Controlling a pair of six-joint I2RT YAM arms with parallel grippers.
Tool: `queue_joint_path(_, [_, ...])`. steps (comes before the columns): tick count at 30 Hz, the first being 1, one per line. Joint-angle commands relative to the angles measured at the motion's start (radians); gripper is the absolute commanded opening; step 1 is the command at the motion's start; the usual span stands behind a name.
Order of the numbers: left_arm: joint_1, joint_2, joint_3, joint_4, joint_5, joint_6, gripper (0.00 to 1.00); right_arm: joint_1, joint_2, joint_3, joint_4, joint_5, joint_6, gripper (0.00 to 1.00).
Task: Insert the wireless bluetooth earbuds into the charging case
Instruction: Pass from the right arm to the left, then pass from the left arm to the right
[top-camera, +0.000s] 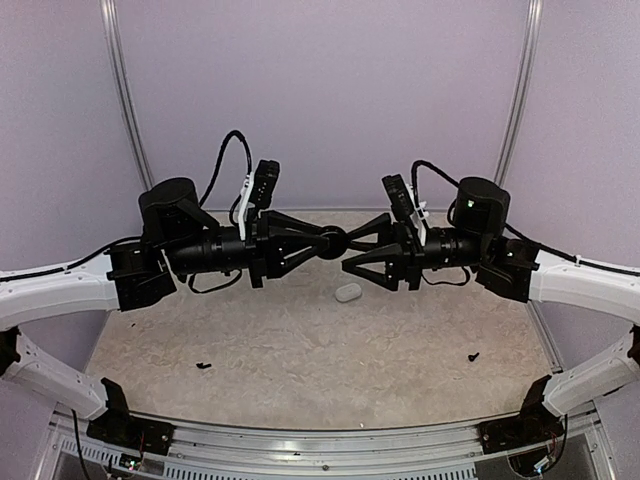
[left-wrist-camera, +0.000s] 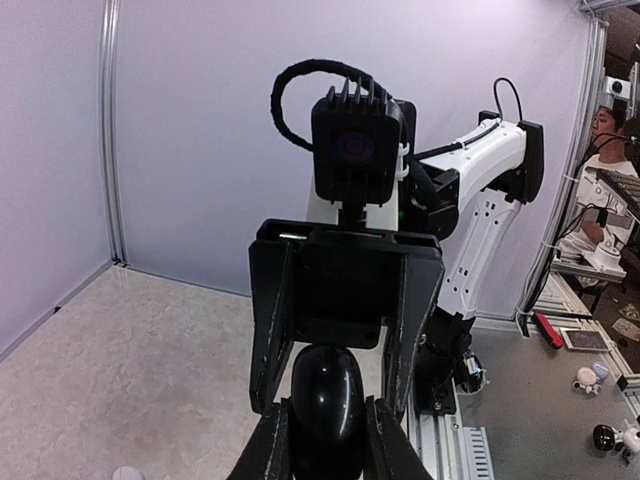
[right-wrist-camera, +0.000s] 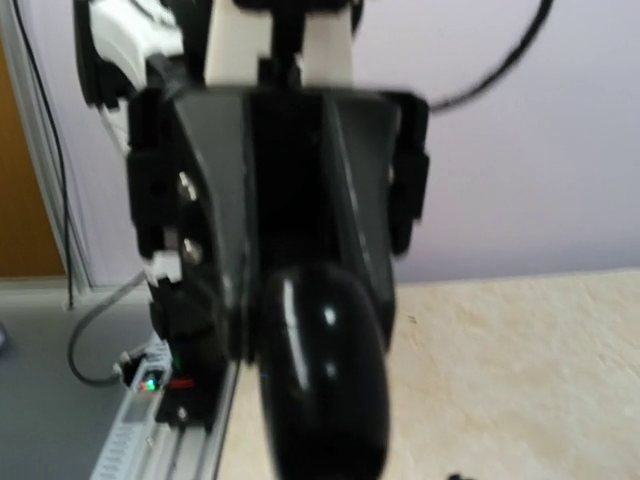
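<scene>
A small white oval charging case (top-camera: 348, 292) lies on the table below the two grippers; its edge also shows in the left wrist view as a white case (left-wrist-camera: 127, 473). The earbuds are out of view. My left gripper (top-camera: 323, 242) is shut on a glossy black rounded object (top-camera: 333, 240), held in the air at mid table. The left fingers (left-wrist-camera: 262, 450) press both sides of the black object (left-wrist-camera: 327, 395). My right gripper (top-camera: 362, 242) faces it, jaws spread wide, fingers (left-wrist-camera: 270, 340) standing apart from the object. The right wrist view is blurred, with the black object (right-wrist-camera: 320, 385) at its lower middle.
Two tiny black screw-like bits lie on the table, one at the front left (top-camera: 203, 366) and one at the front right (top-camera: 473, 356). The mottled beige table (top-camera: 300, 350) has lilac walls at the back and sides. The metal rail (top-camera: 330, 455) runs along the near edge.
</scene>
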Motion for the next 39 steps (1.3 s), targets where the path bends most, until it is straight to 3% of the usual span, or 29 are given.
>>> queue_joint_path(1, [0.008,-0.024,0.076,-0.185,0.050,0.081,0.12,-0.007,-0.018,0.081,-0.257,0.030,-0.135,0.54])
queue_joint_path(17, [0.003,0.032,0.185,-0.434,0.013,0.197,0.10,0.010,0.048,0.193,-0.427,0.050,-0.199,0.42])
queue_joint_path(39, [0.002,0.052,0.196,-0.488,0.021,0.225,0.08,0.054,0.106,0.258,-0.518,0.050,-0.248,0.35])
